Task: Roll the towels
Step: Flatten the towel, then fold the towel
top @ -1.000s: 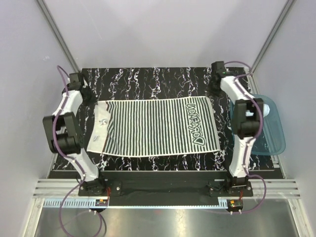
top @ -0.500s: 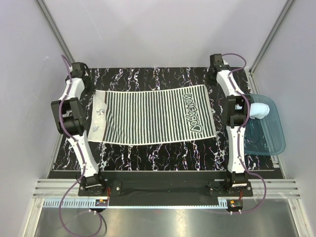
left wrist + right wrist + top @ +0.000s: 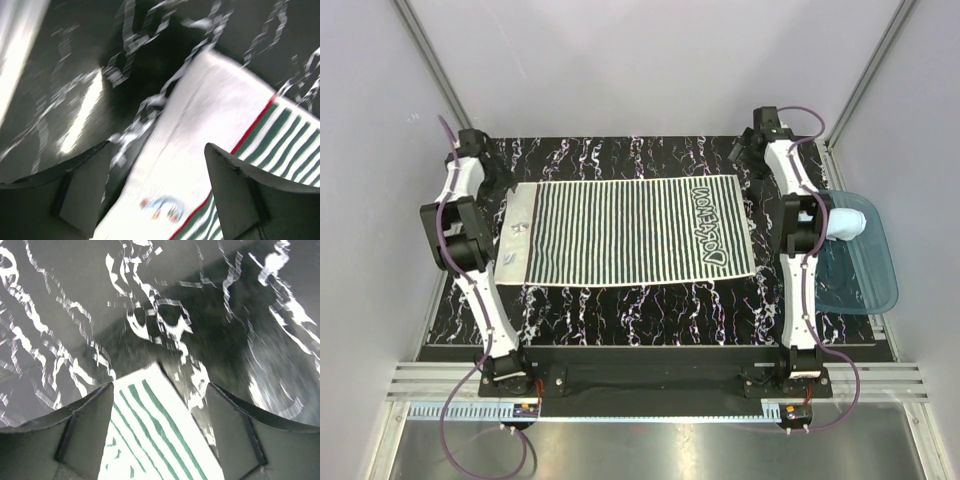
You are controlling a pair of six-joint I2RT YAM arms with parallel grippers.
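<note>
With our left gripper and right gripper both spread and empty over its far corners, the striped towel lies flat, unrolled, on the table, while the pale blue towel looks already rolled in the tray, so we judge half remains.

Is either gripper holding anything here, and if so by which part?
Nothing is held. The left gripper and right gripper both have their jaws apart by the far corners of the striped towel, which lies spread flat.
</note>
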